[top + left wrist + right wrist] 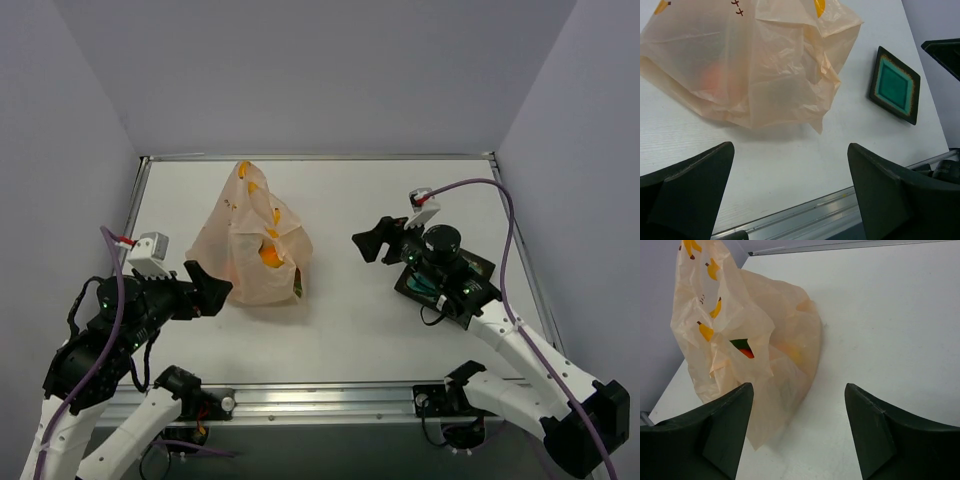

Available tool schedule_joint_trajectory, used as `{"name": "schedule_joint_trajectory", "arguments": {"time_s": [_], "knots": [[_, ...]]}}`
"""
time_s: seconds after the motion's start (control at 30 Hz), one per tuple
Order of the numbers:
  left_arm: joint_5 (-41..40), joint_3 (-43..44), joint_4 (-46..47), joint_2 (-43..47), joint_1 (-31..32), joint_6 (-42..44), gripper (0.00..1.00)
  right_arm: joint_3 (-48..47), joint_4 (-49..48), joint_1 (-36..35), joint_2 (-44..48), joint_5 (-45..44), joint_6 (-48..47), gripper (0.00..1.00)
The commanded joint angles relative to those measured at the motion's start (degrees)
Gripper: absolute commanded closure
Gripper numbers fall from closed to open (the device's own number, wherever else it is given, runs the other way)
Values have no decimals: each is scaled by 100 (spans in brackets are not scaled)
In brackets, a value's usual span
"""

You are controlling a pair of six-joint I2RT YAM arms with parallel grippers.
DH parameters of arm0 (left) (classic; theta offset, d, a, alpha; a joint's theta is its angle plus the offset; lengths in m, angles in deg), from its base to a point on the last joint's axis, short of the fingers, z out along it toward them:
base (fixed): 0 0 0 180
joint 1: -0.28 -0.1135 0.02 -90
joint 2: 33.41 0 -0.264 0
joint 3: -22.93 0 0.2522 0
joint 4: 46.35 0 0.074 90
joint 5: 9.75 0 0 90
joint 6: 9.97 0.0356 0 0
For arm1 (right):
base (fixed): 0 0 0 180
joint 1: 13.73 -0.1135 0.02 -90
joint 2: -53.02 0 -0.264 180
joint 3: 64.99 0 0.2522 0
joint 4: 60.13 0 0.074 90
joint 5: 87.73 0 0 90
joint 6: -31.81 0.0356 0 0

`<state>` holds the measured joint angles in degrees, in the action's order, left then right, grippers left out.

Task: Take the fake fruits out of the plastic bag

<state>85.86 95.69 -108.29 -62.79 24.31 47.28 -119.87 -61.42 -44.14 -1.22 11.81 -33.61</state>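
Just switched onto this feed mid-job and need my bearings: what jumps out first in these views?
The crinkly peach plastic bag with banana prints stands left of centre on the white table, an orange fruit glowing through its side. The left gripper and right gripper flank it, both open, neither gripping it. A dark teal tray lies empty on the right, partly under the right arm.

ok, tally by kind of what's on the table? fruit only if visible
plastic bag: 1
teal tray: 1
fake fruits showing in the bag: at least 2, an orange one and a red-and-green piece; any others hidden
Total: at least 4
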Motion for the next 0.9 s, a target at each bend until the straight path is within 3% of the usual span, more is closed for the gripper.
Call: {"name": "schedule_joint_trajectory", "arguments": {"time_s": [0.0,0.13,0.17,0.2,0.3,0.4,0.43,0.47,0.6,0.77,0.87], "knots": [[273,41,54,-76,-4,-161,5,-168,28,-149,45,144,-120,32],[650,-152,641,-137,-4,-170,9,-308,28,-272,-253,250,-155,47],[739,-213,783,-164,-4,-179,11,-422,28,-316,-332,259,-164,64],[827,-353,915,-181,-4,-205,14,-492,28,-342,-429,268,-181,72],[1117,-643,1530,-217,-4,-363,23,-782,-7,-509,-789,154,-252,76],[1267,-811,1979,-304,5,-513,27,-1107,-121,-579,-1141,188,-208,69],[1276,-898,2066,-331,5,-522,27,-1178,-165,-597,-1324,223,-208,63],[1259,-934,2163,-400,5,-530,27,-1231,-296,-658,-1422,224,-217,49],[1390,-1075,2331,-594,23,-583,28,-1529,-464,-782,-2150,-22,-155,27],[1443,-1189,2489,-884,102,-566,28,-2117,-736,-869,-2995,521,-146,25],[1040,-1111,2393,-1086,356,-408,28,-2495,-754,-993,-3461,1075,-243,31]]}}
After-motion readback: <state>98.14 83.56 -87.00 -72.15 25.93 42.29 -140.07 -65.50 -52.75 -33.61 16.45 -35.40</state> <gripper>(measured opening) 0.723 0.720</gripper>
